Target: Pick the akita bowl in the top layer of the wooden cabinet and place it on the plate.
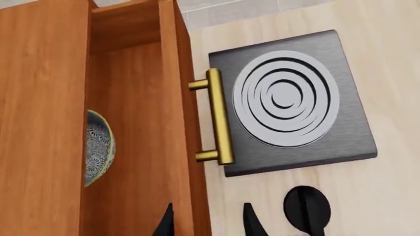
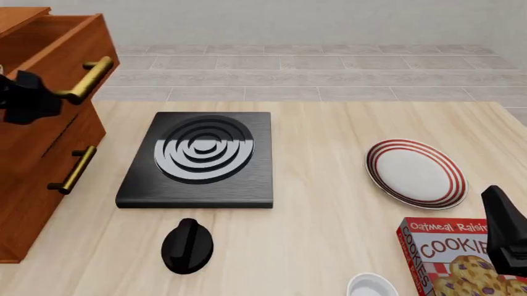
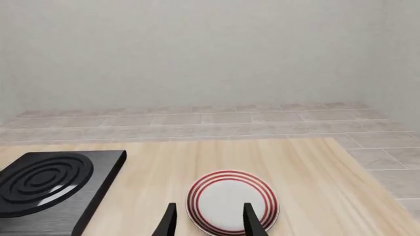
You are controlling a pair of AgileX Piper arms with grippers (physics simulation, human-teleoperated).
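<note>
The wooden cabinet stands at the table's left with its top layer pulled out. In the left wrist view the akita bowl shows as a patterned edge inside that drawer, mostly hidden by the cabinet top. My left gripper is open, its fingers on either side of the drawer front below the brass handle; in the front view the left gripper sits beside that handle. The red-ringed plate lies at the right. My right gripper hangs open, holding nothing, short of the plate.
A black stove with a ringed burner sits mid-table, a black knob in front of it. A cookie box and a plain white bowl lie at the front right beside the right arm.
</note>
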